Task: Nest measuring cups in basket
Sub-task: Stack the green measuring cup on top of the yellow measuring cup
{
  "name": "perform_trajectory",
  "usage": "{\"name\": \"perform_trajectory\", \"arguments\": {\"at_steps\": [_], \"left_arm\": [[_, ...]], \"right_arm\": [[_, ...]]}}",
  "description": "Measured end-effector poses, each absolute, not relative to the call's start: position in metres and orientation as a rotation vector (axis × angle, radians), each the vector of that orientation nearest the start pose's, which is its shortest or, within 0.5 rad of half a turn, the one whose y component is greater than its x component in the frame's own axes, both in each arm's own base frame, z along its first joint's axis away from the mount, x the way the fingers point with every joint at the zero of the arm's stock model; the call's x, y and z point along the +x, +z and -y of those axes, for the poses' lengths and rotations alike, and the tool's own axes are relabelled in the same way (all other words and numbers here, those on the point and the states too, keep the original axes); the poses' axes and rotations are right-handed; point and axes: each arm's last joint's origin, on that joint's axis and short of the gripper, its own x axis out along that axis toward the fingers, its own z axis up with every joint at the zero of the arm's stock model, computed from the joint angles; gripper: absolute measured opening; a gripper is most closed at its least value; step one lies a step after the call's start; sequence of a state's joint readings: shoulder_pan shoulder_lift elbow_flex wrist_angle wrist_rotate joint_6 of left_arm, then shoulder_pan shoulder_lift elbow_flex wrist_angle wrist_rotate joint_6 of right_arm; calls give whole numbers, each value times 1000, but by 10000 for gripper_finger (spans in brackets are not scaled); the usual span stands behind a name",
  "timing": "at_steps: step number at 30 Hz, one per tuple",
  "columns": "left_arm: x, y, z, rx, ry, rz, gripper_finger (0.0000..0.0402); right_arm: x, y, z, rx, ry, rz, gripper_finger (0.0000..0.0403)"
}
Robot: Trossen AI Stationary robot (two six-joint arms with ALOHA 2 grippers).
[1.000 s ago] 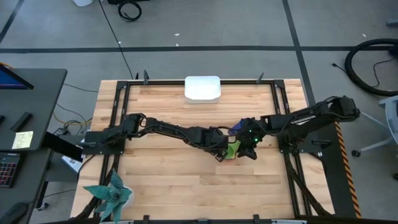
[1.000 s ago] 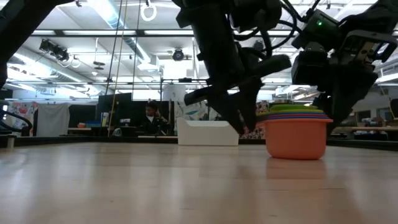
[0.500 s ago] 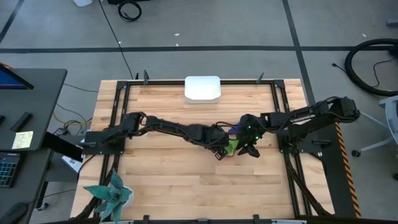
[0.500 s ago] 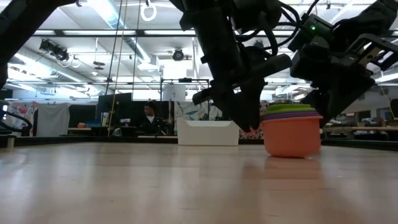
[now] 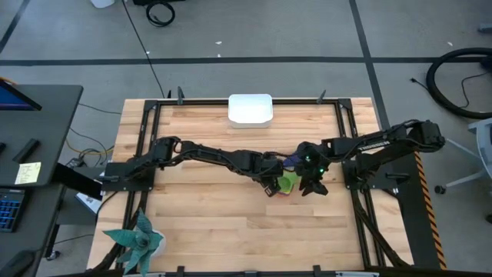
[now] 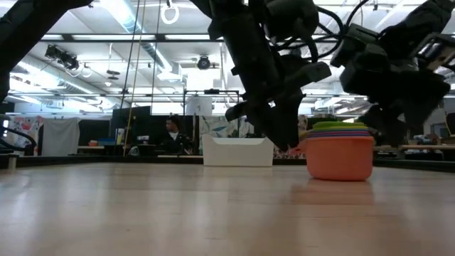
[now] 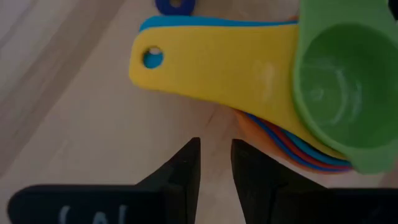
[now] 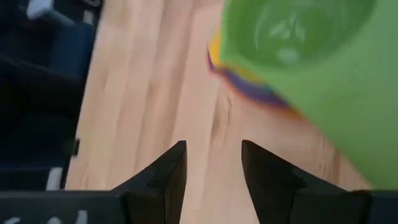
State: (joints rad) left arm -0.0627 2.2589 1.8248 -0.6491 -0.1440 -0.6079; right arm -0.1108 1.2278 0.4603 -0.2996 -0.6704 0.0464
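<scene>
Two arms meet near the middle of the wooden surface (image 5: 231, 223) in the high view, the left pincer (image 5: 270, 183) and the right pincer (image 5: 310, 185) flanking the stacked measuring cups (image 5: 287, 182), green uppermost. The white basket (image 5: 250, 108) sits at the far edge of the surface, well apart from the stack and with nothing visible inside it.

From the low view, the measuring cups (image 6: 340, 151) stand nested on the wood, an orange cup outermost with purple and green rims showing above it. Both arms hang close on either side, and the basket (image 6: 238, 151) shows behind, farther back. A person sits in the room beyond.

Through the left wrist view, the fingers (image 7: 184, 176) stand slightly apart with only bare wood between them, pinching nothing; the yellow handle (image 7: 217, 62) lies just ahead, over blue, red and orange layers, beside the green cup (image 7: 342, 93).

Through the right wrist view, the fingers (image 8: 163, 177) are spread, nothing between them, the green cup (image 8: 305, 68) close ahead.

Judging by this, the nesting itself looks finished or nearly so; what remains is gripping the stack and carrying it across to the basket.
</scene>
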Motion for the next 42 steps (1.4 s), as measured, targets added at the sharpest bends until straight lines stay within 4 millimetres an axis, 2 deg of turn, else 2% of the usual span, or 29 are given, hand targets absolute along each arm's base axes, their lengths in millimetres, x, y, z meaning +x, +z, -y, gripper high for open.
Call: {"name": "perform_trajectory", "arguments": {"at_steps": [5, 12, 22, 32, 42], "left_arm": [[479, 174, 25, -430, 400, -1016, 94], [479, 174, 25, -384, 376, -1024, 94], [480, 174, 8, -275, 335, -1037, 94], [487, 178, -9, -269, 331, -953, 94], [487, 177, -1, -261, 316, -965, 94]], "right_arm": [[188, 142, 4, 402, 441, -1077, 158], [189, 140, 13, 281, 323, -1071, 158], [200, 146, 20, 166, 306, -935, 158], [214, 158, 23, 102, 302, -739, 158], [208, 152, 21, 134, 314, -821, 158]]}}
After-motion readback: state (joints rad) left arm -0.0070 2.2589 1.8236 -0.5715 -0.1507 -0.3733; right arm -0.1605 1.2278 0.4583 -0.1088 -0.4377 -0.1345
